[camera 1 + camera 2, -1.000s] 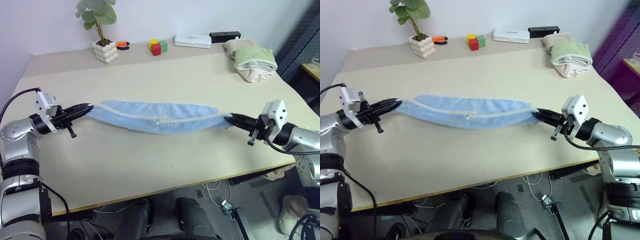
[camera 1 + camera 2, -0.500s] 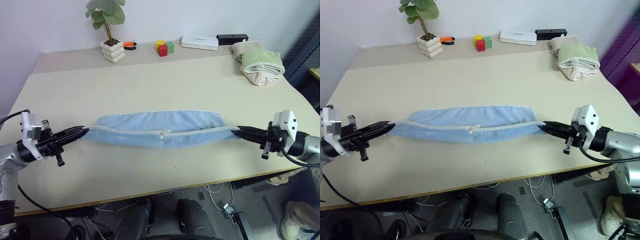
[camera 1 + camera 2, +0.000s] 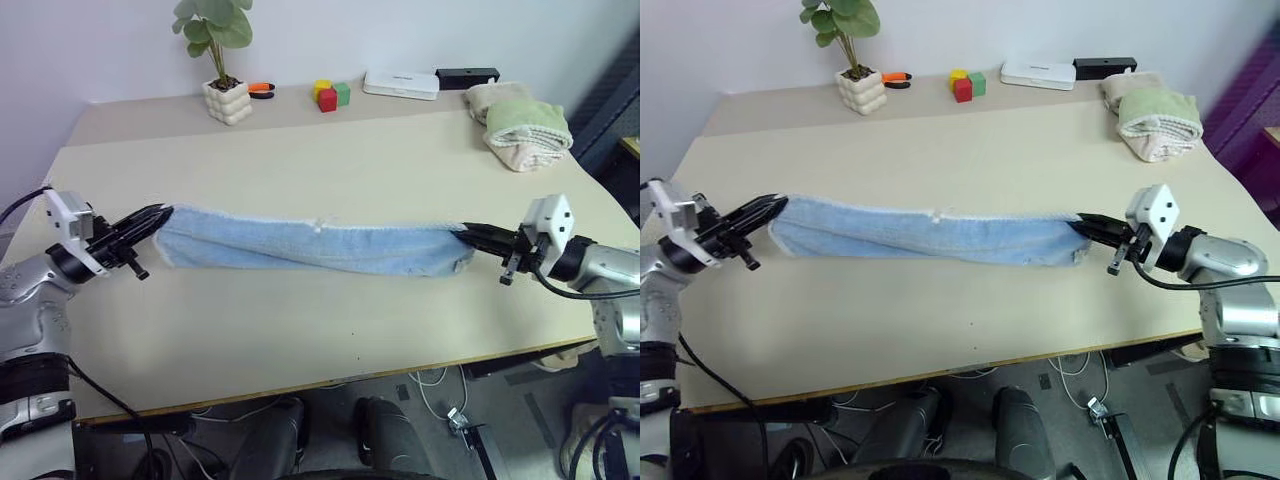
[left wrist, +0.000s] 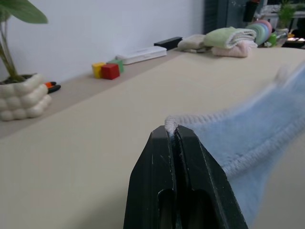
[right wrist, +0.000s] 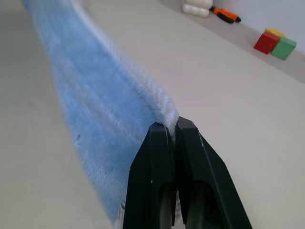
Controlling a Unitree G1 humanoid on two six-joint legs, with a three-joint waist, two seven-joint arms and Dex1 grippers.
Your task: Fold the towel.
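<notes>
— Blue terry cloth runs across the middle of the table (image 3: 300, 330), is that right? Start from the left side.

— Yes. At the far left the left gripper (image 3: 160, 213) has its two black fingers pressed together on the towel's (image 3: 310, 245) left corner; in the left wrist view the pale stitched edge pokes out just past the fingertips (image 4: 172, 136).

— And the towel itself?

— It is pulled into a long narrow band between the two arms, doubled lengthwise, with the pale border along its upper edge and a small white tag (image 3: 320, 224) near the middle of that edge. Whether its lower part touches the tabletop, I cannot tell.

— What holds the other end?

— The right gripper (image 3: 468, 231), likewise clamped on the towel's right corner. In the right wrist view the fingers are closed tight with the border pinched between them, the blue cloth stretching away from them.

— Anything further back?

— Along the far edge, from the left: a potted plant (image 3: 222, 60) in a knobbly white pot, an orange-handled tool (image 3: 262, 89) just beside it, coloured blocks (image 3: 331, 95) in yellow, red and green, a flat white box (image 3: 400, 84), a black box (image 3: 467, 75), and at the right a stack of folded green and beige towels (image 3: 526, 127). All of these lie well apart from the blue towel.
</notes>
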